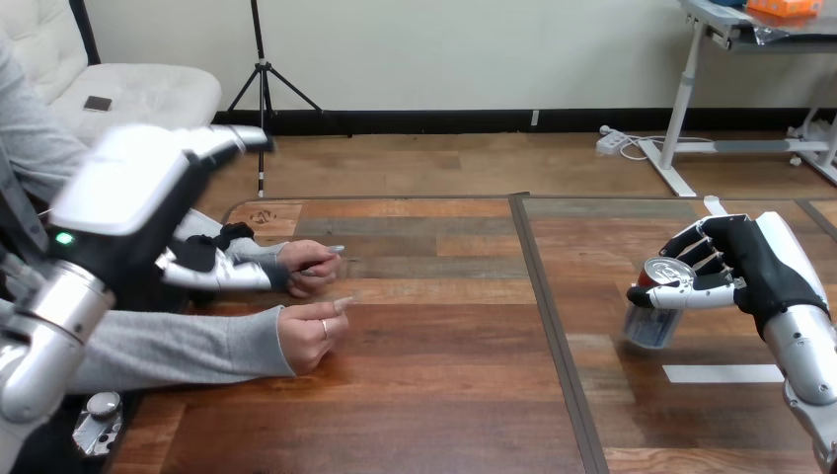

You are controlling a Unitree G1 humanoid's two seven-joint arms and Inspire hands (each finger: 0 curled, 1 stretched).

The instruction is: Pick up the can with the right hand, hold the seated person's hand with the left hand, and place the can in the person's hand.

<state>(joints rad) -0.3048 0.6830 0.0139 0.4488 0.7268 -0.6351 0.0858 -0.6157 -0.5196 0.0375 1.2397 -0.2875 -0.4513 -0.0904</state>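
While my right hand [740, 272] curls round the can [653, 314], tilted just above the counter [444, 395], the person's far hand [308, 267] lies well apart to its left, wrist close to my open left hand [212, 269].

There is one can [653, 314], and no second of its kind. Two robot hands show: the left robot hand [202, 259] and the right robot hand [735, 262], each at the end of one of two silver forearms. Two of the person's hands lie on the tabletop [444, 395]: the farther hand [311, 269] and the nearer hand [308, 338]. That makes four hands in all, two machine and two human. Two white strips of tape [723, 373] lie on the wood. There is one tabletop, with one long dark seam [553, 336] across its middle.
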